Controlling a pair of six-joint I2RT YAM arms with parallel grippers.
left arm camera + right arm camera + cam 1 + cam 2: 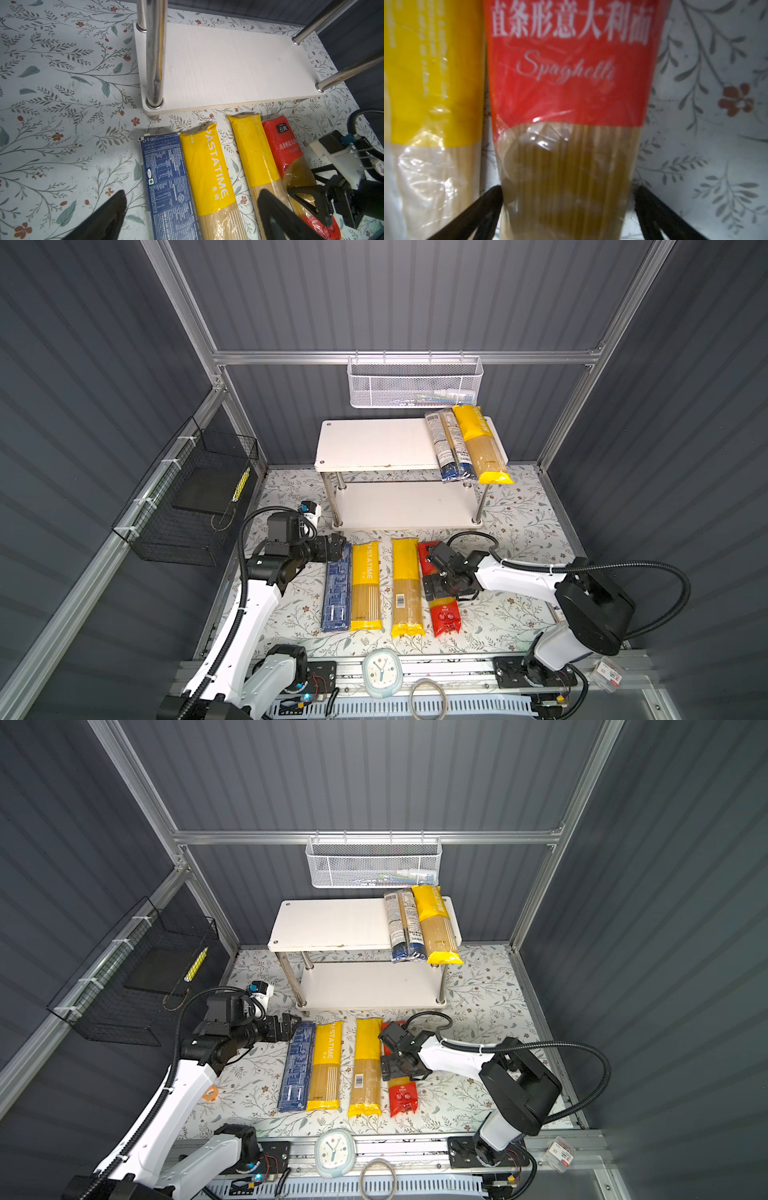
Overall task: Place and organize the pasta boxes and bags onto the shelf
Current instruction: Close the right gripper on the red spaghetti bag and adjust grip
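Observation:
The white two-tier shelf [374,443] stands at the back. On the right end of its top board lie a clear bag with a dark-blue end [451,445] and a yellow bag [482,443]. In front of it, on the floral mat, lie side by side a dark-blue pasta box [336,593], a yellow PASTATIME bag [365,585], a plain yellow bag [405,585] and a red bag [444,616]. My right gripper [569,188] is open and low, one finger on each side of the red bag [566,83]. My left gripper [193,192] hangs open over the far ends of the box [166,176] and the PASTATIME bag [207,166].
A white mesh basket [415,383] hangs on the back rail above the shelf. A black wire basket [187,497] is fixed to the left wall. A clock [381,670], a cable ring [428,699] and a small box [609,674] lie along the front rail.

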